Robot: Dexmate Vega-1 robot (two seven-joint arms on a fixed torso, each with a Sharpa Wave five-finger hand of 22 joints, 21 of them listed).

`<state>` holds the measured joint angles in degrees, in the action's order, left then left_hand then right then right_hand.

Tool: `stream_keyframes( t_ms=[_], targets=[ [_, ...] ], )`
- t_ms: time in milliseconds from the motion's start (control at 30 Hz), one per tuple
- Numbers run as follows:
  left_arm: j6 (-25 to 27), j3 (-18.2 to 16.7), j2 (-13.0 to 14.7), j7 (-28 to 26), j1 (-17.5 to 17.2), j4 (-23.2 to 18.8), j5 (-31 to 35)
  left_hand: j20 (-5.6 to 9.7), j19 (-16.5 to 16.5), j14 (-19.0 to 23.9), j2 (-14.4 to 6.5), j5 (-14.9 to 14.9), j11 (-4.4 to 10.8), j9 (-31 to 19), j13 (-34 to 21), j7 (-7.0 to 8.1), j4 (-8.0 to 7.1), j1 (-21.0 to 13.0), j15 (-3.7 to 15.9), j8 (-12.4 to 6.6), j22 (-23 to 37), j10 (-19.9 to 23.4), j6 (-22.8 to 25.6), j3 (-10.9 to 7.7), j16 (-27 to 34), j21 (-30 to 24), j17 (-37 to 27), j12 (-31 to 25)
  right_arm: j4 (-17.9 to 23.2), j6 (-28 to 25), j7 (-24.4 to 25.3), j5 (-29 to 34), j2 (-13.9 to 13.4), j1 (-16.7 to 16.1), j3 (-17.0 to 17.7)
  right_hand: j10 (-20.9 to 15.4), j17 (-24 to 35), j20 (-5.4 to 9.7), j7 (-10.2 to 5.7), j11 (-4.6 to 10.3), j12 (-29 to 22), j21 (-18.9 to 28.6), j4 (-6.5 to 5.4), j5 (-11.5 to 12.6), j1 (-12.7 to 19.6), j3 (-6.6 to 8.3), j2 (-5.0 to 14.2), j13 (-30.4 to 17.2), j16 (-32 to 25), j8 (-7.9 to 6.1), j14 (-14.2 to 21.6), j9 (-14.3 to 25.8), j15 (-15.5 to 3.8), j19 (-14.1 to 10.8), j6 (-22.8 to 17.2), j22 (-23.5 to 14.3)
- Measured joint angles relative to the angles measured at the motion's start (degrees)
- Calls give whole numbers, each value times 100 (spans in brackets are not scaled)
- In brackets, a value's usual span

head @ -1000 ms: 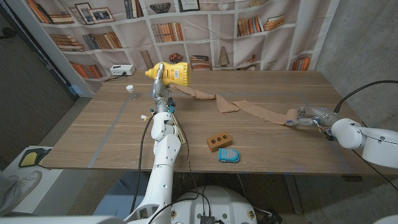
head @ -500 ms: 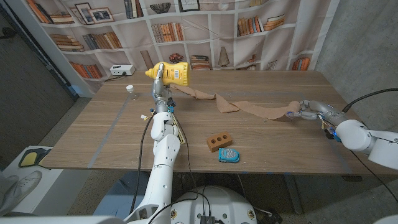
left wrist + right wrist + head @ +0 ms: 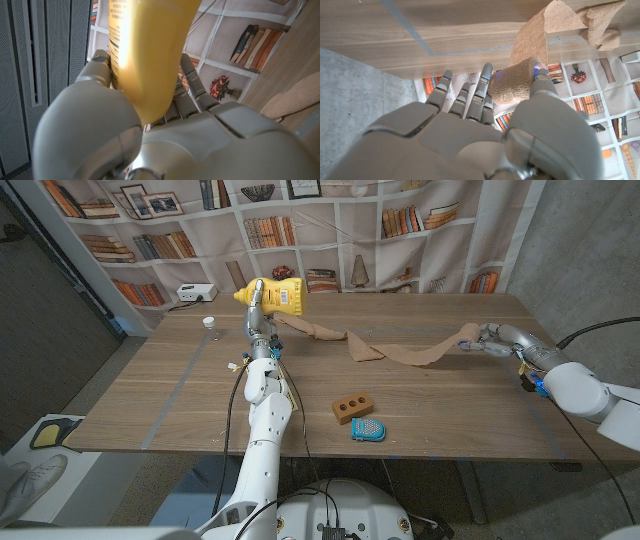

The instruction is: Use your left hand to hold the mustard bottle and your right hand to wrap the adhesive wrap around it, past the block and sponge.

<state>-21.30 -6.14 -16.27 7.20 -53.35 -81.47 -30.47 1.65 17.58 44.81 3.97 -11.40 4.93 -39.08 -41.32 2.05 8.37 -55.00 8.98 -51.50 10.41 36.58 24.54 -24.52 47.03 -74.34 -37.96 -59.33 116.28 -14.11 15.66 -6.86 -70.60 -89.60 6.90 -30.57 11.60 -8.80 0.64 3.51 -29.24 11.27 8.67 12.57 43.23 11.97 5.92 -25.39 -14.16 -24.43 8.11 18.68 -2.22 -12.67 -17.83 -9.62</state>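
My left hand (image 3: 257, 308) grips the mustard bottle (image 3: 272, 298) at the far left of the desk (image 3: 180, 395), my right hand (image 3: 490, 338) pinches the adhesive wrap (image 3: 400, 352) far right; slack could snag or slip free

We find no legible text, brand, number or sign. The yellow plastic mustard bottle (image 3: 275, 297) carries a label with dark print running along its side (image 3: 119, 30), but the lettering is too blurred and too small for us to read.
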Motion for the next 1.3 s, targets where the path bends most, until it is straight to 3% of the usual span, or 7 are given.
stream_keyframes(
  t_ms=[67, 100, 233, 400, 433, 567, 1300],
  targets=[
    [0, -6, -6, 0, 35, 39, 0, 10, -10, 0, -2, 12, 18, 6, 4, 0, -17, 2, 0, 0, -21, -18, 0, -17, 0, 0, 3, 0, 0, 28, -64, 47, 0, 0, 0, 0, 0, 0, 0, 0, 0, 0, 0, 0, 0, 0, 0, 0, 0, 0, 0, 9, 0, 0, 0, 0],
    [-24, -8, -9, 50, 47, 53, -16, 10, -10, 0, -10, 14, 18, 1, 7, 0, -23, 10, 0, 0, -27, -18, 0, -23, 0, 0, 3, 1, 64, 60, -128, 100, 182, -2, 130, 0, 0, 0, 0, 0, 0, 0, 0, 0, 0, 0, 0, -12, 0, 0, 0, 9, 0, 0, 0, 0],
    [-38, -20, -23, 99, 109, 133, -30, 10, -10, 0, -21, -7, 17, 7, 8, 0, -23, 21, 0, 0, -29, -19, 0, -23, -22, 0, 3, 1, 121, 126, -265, 209, 371, 13, 241, 0, 0, 0, 0, 0, -21, 0, 0, 0, -15, 0, -15, -29, 0, -26, 0, 20, 0, 0, 0, 0],
    [-43, -35, -42, 115, 175, 216, -33, 10, -10, 0, -24, -7, 7, 7, 18, 0, -40, 24, 0, 0, -28, -28, 0, -39, -22, 0, 3, 3, 140, 235, -430, 330, 434, 27, 275, 0, 9, 0, -1, 0, -21, 0, 0, 0, -30, 0, -31, -35, 0, -121, 0, 36, 0, 0, 1, 0],
    [-55, -40, -47, 159, 195, 243, -40, 9, -10, 0, -24, -7, 7, 7, 18, 0, -41, 24, 0, -11, -28, -28, 0, -40, -22, 0, 3, 3, 179, 277, -483, 365, 590, 61, 349, 0, 22, 0, -1, 0, -21, -4, 0, 0, -30, 0, -31, -49, 0, -122, 0, 37, 0, 0, 1, 0],
    [-55, -52, -62, 159, 256, 327, -40, 9, -9, 0, -24, -7, 7, 7, 22, 0, -30, 24, 0, -21, -28, -28, 0, -63, -44, 0, 3, 4, 179, 341, -583, 467, 590, 61, 349, 0, 16, -6, -1, 0, -21, -26, -1, 0, -45, 0, -47, -55, 0, -142, 0, 62, 0, 6, 2, 0],
    [-111, -54, -190, 478, 636, 861, 33, 9, -9, 0, -23, 19, -33, 60, 50, 53, -39, 23, 0, -42, -12, -69, -52, -87, -66, 0, 14, -21, 454, 941, -1024, 762, 1240, 309, 626, 1, 26, -21, -3, -1, -43, -25, -1, 0, -46, 0, -86, -112, 41, -207, 56, 119, 6, 22, 3, 0]
  ],
)
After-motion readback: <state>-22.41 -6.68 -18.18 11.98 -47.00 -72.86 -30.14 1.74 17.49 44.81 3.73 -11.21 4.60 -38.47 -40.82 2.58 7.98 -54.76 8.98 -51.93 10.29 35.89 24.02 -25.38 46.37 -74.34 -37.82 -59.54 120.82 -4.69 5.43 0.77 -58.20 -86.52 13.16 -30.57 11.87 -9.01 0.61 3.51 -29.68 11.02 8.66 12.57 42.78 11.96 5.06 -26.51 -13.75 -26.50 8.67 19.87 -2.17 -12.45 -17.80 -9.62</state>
